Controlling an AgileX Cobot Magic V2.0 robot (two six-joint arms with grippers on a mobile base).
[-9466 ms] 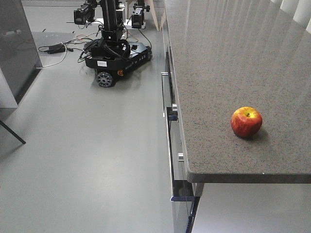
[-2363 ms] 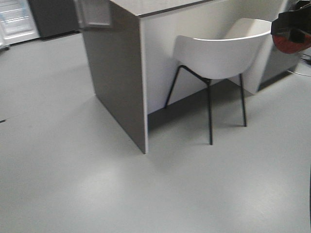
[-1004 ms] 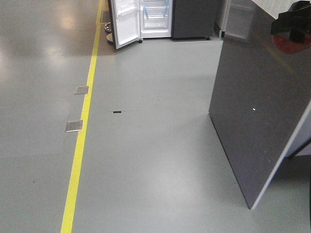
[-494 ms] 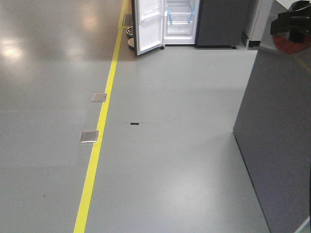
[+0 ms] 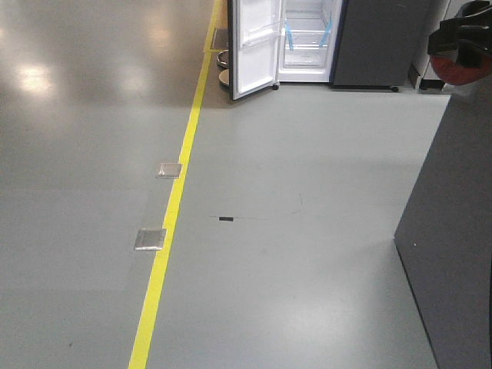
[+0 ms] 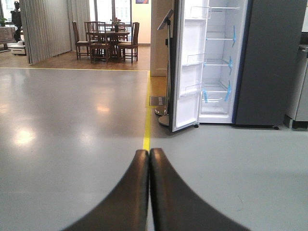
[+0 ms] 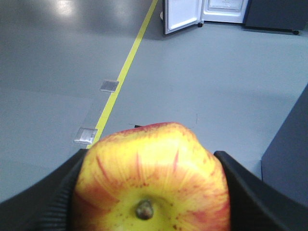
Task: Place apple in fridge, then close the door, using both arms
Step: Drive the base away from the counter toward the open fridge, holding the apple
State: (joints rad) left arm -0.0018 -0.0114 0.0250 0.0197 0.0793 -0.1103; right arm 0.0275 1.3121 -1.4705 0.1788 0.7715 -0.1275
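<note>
Apple [image 7: 151, 180] in right gripper's [image 7: 153, 197] pinch, left gripper [image 6: 148, 192] pressed together, fridge [image 6: 257, 62] well ahead, door [image 6: 186, 72] wide open.

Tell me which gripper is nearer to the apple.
Right. The right gripper is shut on the apple, gripping it on both sides. The left gripper is shut and empty, with no apple in its view.
</note>
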